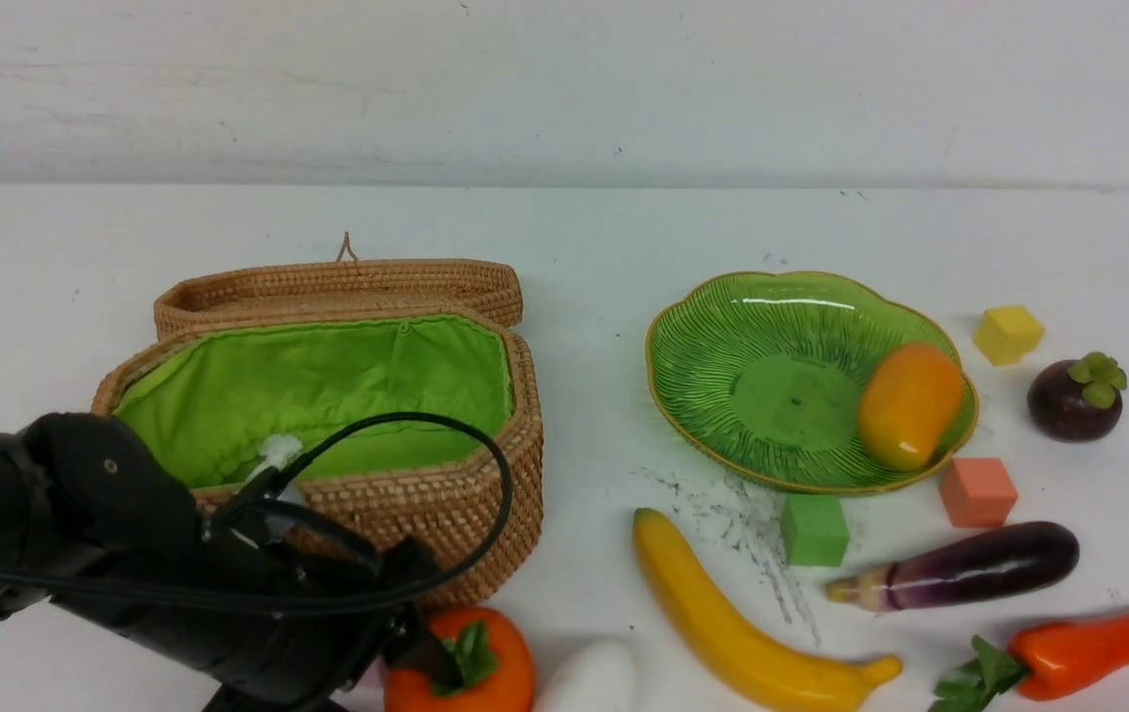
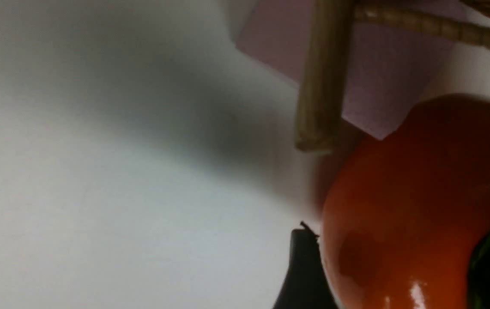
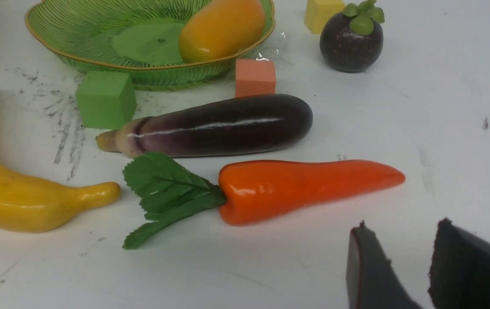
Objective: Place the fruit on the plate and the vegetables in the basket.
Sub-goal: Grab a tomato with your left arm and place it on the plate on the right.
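Observation:
My left gripper (image 1: 426, 658) is low at the table's near edge in front of the basket (image 1: 446, 494), open at the orange persimmon (image 1: 495, 672). In the left wrist view one black finger (image 2: 305, 266) is at the persimmon's (image 2: 399, 206) side. The mango (image 1: 909, 403) lies in the green plate (image 1: 723, 326). Banana (image 1: 742, 623), mangosteen (image 1: 1074, 400), eggplant (image 1: 970, 566), orange-red carrot (image 1: 1088, 648) and white vegetable (image 1: 589, 680) lie on the table. My right gripper (image 3: 401, 227) is open and holds nothing, near the carrot's (image 3: 309, 186) tip.
The basket stands open with its lid (image 1: 337, 287) folded back. Foam cubes sit around the plate: yellow (image 1: 1007, 333), salmon (image 1: 977, 491), green (image 1: 814, 529). A pale purple cube (image 2: 378, 73) and a wicker peg (image 2: 320, 73) lie by the persimmon.

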Tool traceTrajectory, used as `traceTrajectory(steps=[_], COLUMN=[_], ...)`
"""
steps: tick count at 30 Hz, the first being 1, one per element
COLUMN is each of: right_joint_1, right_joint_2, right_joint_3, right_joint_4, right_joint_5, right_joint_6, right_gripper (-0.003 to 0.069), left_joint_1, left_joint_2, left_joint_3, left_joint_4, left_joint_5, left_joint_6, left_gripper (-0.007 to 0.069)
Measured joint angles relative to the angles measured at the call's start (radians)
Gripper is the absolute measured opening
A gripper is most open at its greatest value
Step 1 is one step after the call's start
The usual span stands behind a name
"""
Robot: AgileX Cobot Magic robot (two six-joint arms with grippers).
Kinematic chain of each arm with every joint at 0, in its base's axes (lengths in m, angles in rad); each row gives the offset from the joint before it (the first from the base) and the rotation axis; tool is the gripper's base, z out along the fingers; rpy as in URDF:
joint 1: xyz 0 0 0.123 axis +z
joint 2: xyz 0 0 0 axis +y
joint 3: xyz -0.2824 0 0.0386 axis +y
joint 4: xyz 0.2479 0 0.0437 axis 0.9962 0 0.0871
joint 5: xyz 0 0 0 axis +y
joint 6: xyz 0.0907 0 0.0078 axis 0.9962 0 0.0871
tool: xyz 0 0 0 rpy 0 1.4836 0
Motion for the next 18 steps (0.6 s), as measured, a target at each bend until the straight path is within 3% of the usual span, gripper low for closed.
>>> traceTrajectory(steps=[7, 18], right_joint_1=[0.000, 0.000], right_joint_2=[0.000, 0.000], right_joint_3=[0.000, 0.000], right_joint_4=[0.000, 0.000], right_joint_5=[0.000, 0.000], right_joint_6=[0.000, 0.000], right_gripper=[0.0244, 0.0244], left_joint_1=[0.000, 0.000], left_joint_2=[0.000, -0.003], left_joint_3=[0.000, 0.000], left_joint_4=[-0.029, -0.043], left_joint_5=[-0.002, 0.012], left_joint_6=[0.012, 0.033], left_gripper=[0.0347, 0.0336])
